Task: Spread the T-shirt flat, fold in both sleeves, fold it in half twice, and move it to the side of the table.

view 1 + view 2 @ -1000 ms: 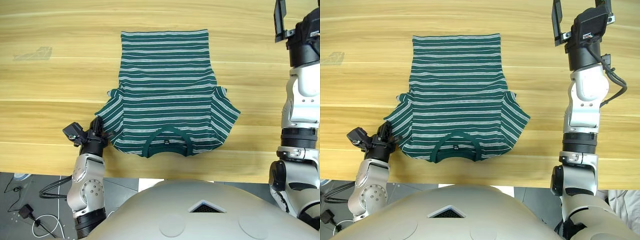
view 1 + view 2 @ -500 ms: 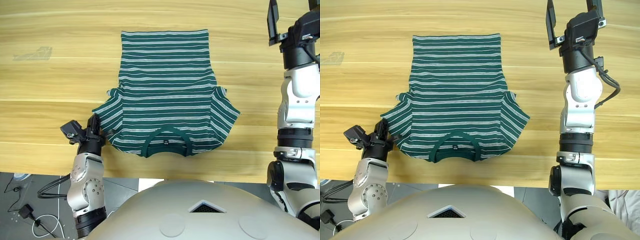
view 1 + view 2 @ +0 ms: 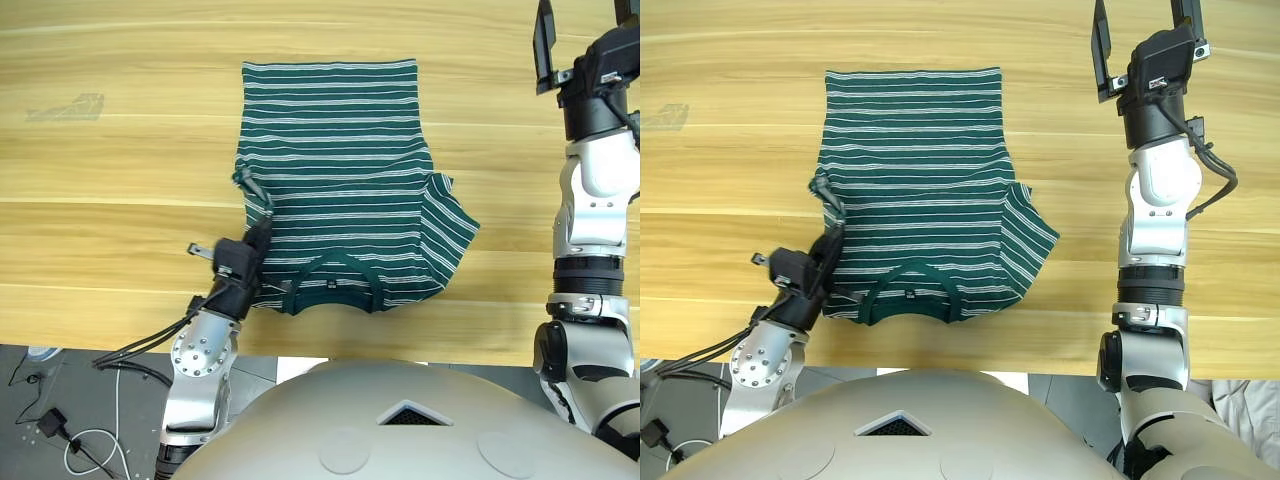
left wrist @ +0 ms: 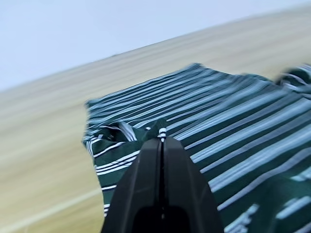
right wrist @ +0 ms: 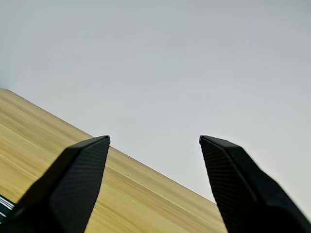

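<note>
Pinching the T-shirt (image 3: 335,150) sleeve, jaws of left gripper (image 4: 161,140) meet.

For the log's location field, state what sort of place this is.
Probably a robotics lab or test bench rather than a home: a wooden table carries a striped T-shirt, loose cables lie on the grey floor by its near edge, and a plain pale wall stands behind.
</note>
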`<action>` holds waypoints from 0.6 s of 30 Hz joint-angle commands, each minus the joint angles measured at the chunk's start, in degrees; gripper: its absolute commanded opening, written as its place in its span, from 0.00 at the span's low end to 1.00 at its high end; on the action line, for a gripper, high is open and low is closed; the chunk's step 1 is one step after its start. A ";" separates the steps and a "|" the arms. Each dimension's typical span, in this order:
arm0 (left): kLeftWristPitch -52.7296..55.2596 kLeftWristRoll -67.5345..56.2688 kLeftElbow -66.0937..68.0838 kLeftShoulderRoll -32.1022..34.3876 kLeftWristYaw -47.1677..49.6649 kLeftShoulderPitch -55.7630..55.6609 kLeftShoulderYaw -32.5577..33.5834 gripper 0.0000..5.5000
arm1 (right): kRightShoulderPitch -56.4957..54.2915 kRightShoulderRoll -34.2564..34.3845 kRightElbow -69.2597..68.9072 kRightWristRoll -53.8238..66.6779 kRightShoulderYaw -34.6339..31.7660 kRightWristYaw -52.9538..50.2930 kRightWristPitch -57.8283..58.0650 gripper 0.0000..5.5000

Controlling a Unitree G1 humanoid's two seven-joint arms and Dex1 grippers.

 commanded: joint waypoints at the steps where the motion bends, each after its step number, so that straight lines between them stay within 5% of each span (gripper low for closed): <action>1: -0.40 4.12 1.00 2.10 -0.39 -0.52 -1.46 0.00 | -0.02 -0.12 0.30 -0.35 -0.31 -0.16 -0.43 0.63; 9: 1.78 12.92 4.81 2.93 2.77 -2.09 -1.61 0.00 | 1.66 -0.82 -0.32 0.33 -1.33 0.01 -0.35 0.63; 18: 1.19 0.74 -2.78 6.20 -8.33 1.68 -6.50 0.26 | 2.60 -0.83 -0.41 1.08 -1.48 1.56 0.24 0.63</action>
